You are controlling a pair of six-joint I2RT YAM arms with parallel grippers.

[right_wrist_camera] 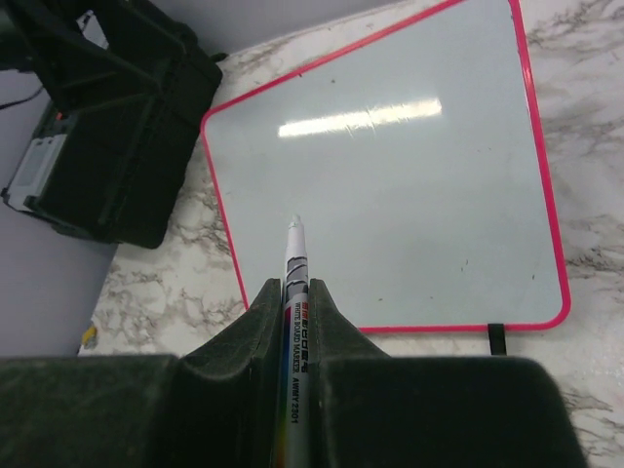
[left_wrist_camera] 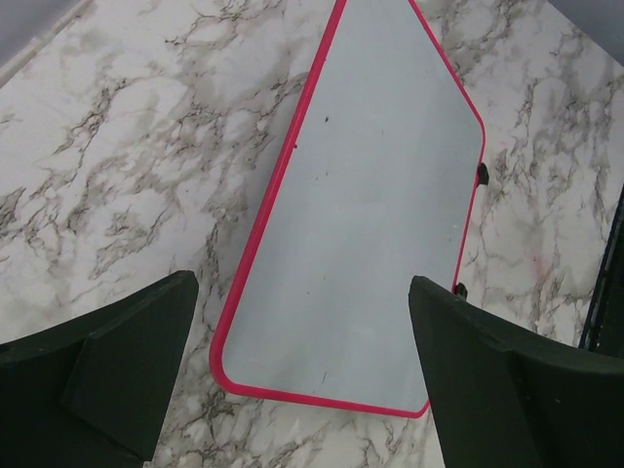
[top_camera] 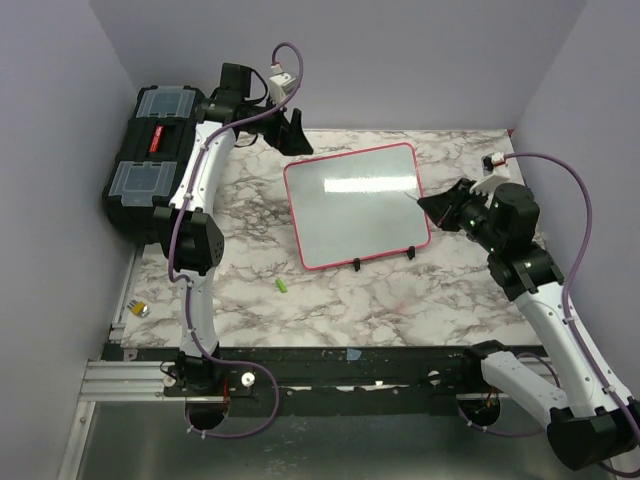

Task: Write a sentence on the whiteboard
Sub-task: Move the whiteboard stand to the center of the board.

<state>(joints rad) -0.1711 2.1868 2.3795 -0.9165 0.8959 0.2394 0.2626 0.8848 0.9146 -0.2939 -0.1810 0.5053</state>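
Toolbox (top_camera: 150,160) walls the table's (top_camera: 400,300) left side; bare marble surrounds the whiteboard (top_camera: 355,205)

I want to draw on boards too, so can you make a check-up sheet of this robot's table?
Surface: white marble-pattern table with grey veins.
Job's things: white rectangular whiteboard with red-pink frame, blank, no sentence yet; white whiteboard marker pointing at it.
Clutter: small green piece near the board; small yellow object at left edge; black plastic toolbox far left.
Claws: left claw open, empty, above board's far corner; right claw shut on marker.
Cables: purple cables along both arms.
Surroundings: plain lavender walls.
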